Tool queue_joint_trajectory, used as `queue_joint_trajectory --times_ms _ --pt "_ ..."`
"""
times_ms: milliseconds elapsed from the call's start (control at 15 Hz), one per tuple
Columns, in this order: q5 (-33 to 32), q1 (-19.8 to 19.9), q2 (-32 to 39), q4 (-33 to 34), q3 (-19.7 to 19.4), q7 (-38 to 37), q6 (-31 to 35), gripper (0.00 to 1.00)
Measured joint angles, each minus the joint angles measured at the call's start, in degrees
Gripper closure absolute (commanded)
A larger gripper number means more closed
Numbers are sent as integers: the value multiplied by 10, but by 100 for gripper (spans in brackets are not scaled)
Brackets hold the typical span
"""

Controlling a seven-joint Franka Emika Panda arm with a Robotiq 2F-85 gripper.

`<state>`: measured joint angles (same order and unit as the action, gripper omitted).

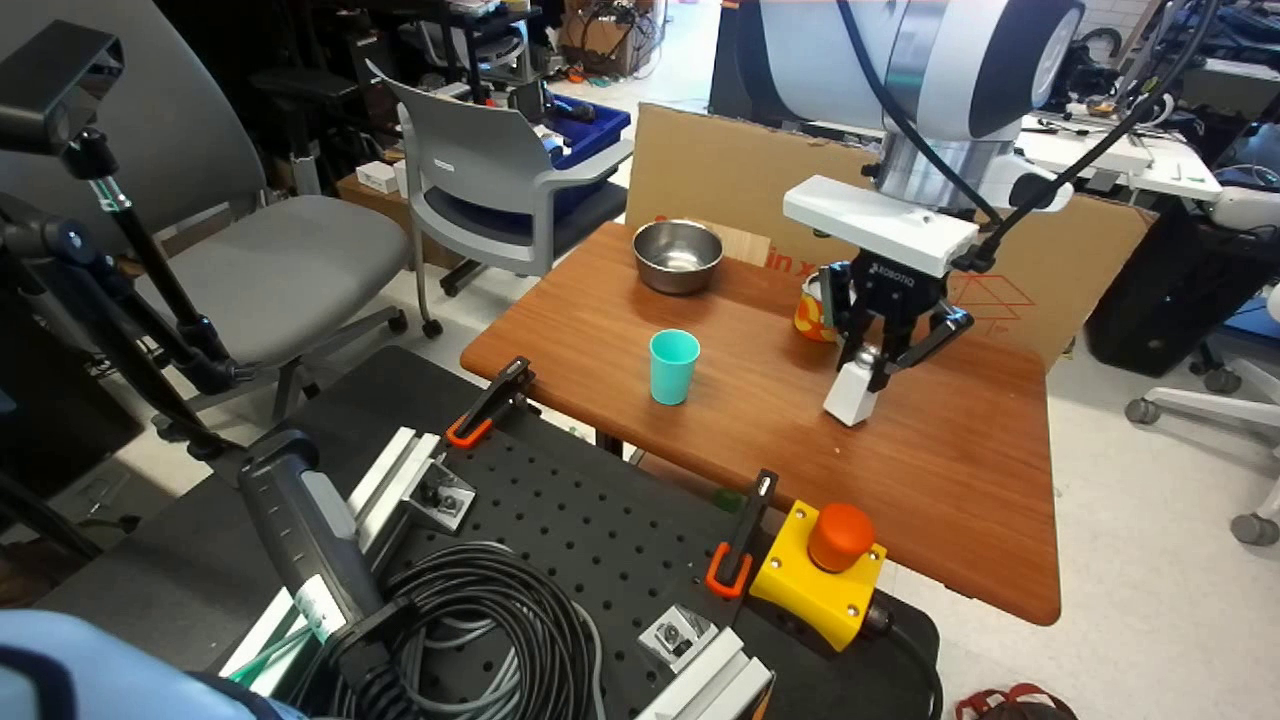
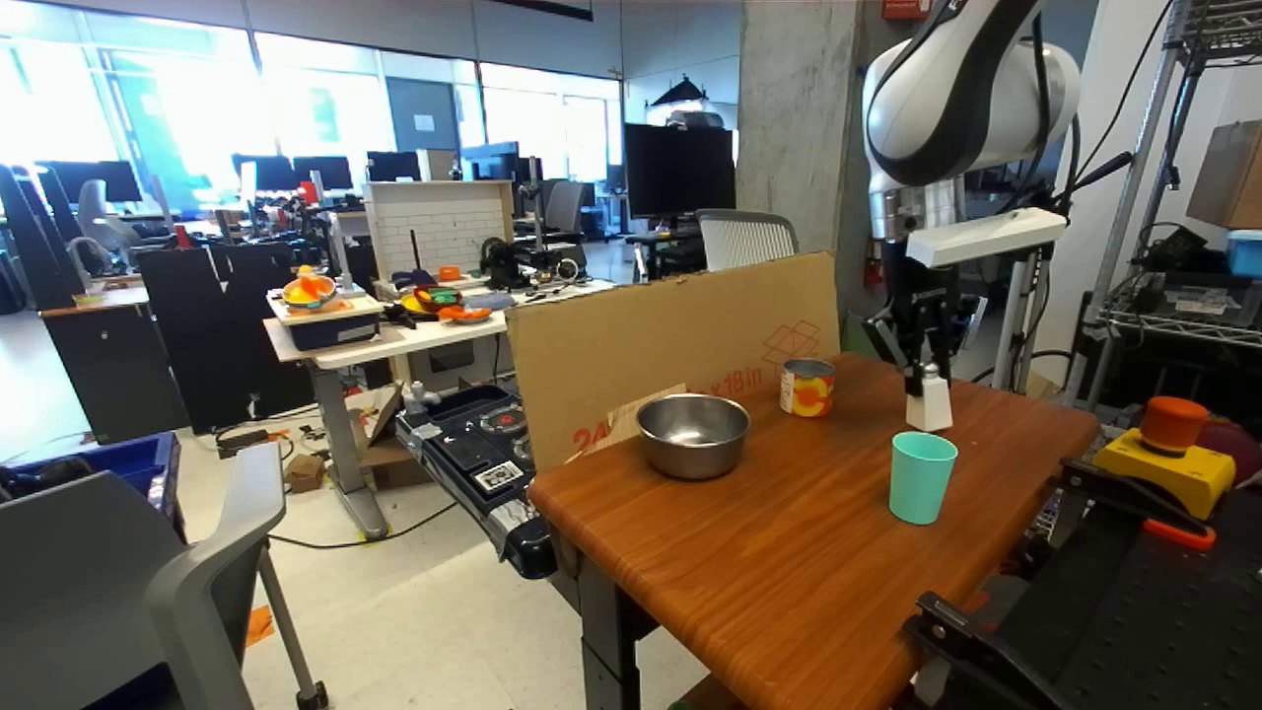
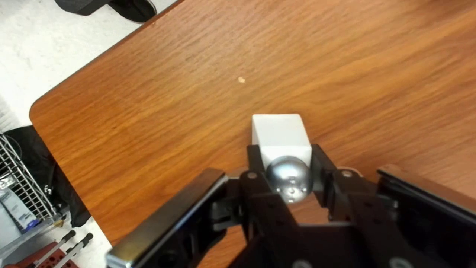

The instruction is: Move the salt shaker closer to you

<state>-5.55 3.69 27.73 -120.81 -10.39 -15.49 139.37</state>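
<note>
The salt shaker is small, with a white squared body and a shiny silver domed top with holes. It shows in both exterior views [image 1: 851, 395] [image 2: 930, 406] and in the wrist view [image 3: 282, 131]. My gripper [image 1: 867, 368] points down over the table, with its fingers on either side of the shaker's upper part. It also shows in an exterior view [image 2: 929, 379] and in the wrist view [image 3: 285, 160]. Both fingers touch the shaker's sides. The shaker leans somewhat in an exterior view. Its base is at or just above the tabletop; I cannot tell which.
A teal cup [image 1: 673, 368] stands on the wooden table [image 1: 960, 480], with a steel bowl [image 1: 677, 258] behind it. A can [image 1: 812, 310] stands beside the gripper, partly hidden. A cardboard sheet [image 1: 720, 165] borders the back. Clamps and a yellow emergency stop [image 1: 820, 575] line the black board.
</note>
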Motion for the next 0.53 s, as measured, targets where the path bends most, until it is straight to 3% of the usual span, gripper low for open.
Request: queue_joint_trajectory --times_ms 267,333,400,533 --pt "-27 -2 -25 -46 -6 2 23 91" --pt "-39 -5 -30 -56 -9 1 27 41" --pt "-49 -8 -35 -65 -13 0 30 40" --pt "-68 -14 -41 -78 -20 -8 32 27"
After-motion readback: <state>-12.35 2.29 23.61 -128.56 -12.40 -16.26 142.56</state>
